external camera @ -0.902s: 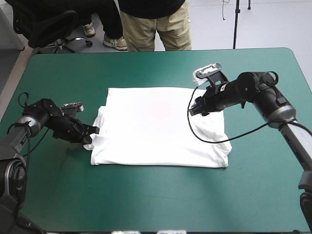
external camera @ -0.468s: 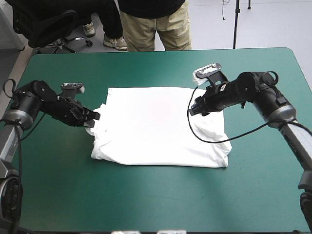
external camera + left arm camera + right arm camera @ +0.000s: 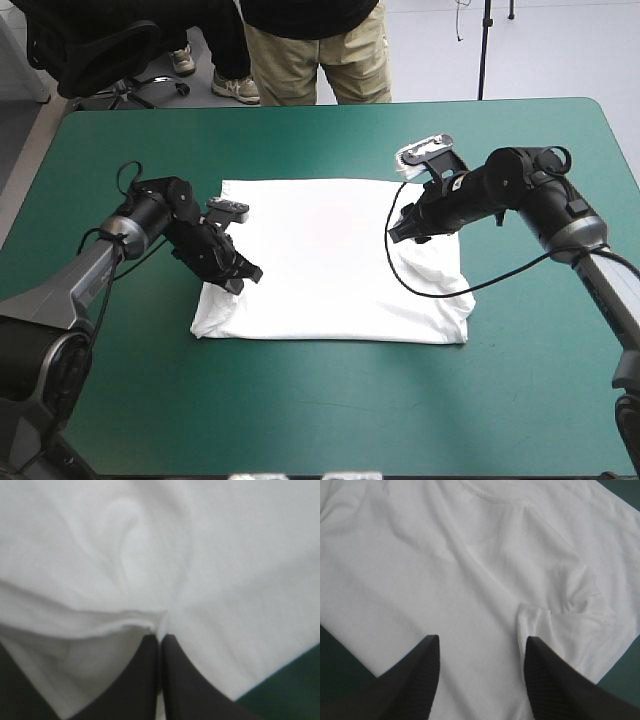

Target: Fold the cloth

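T-shirt [image 3: 330, 255] lies spread across the teal-green table cover [image 3: 300, 400].

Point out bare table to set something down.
Free: on the table, the strip between the T-shirt and the near edge, and the band beyond the T-shirt. Crowded: both T-shirt sides, at the left hand and right hand.

The left tool [image 3: 246, 276] hides one edge of the T-shirt [image 3: 330, 265].

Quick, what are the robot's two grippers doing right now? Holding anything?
Left gripper: shut on the T-shirt.
Right gripper: open, holding nothing, over the T-shirt.
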